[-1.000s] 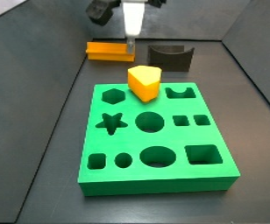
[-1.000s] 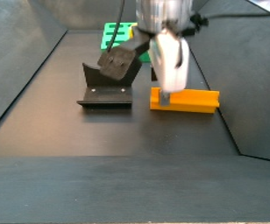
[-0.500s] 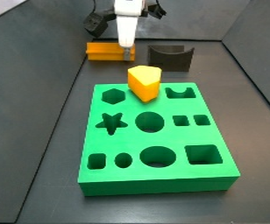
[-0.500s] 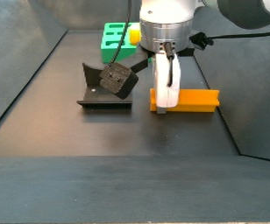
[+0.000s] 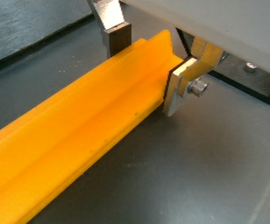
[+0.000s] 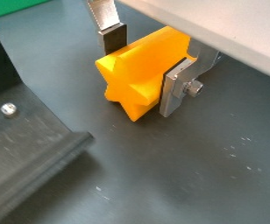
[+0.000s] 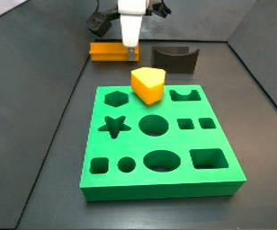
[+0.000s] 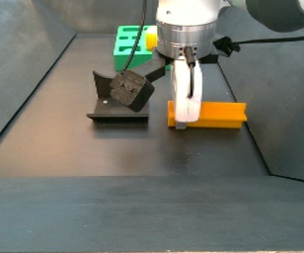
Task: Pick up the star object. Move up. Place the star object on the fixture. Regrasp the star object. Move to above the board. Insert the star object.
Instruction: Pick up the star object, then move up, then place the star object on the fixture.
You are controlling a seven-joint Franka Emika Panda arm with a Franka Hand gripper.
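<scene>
Wrist views both show our tool (image 6: 145,66) down around the star object (image 6: 144,73), finger plates (image 5: 180,84) hugging its sides, grasping it. Nothing's shifted since half a second ago; it lies on the bench (image 8: 141,168) beside the fixture (image 8: 120,97).

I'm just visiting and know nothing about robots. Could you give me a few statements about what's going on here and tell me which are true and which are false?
1. The gripper is down at the star object, a finger on each side. True.
2. The star object is already in the board. False: it lies on the dark floor.
3. A yellow wedge block stands on the board. True.
4. The fixture holds the star object. False: it stands beside it, bare.
</scene>
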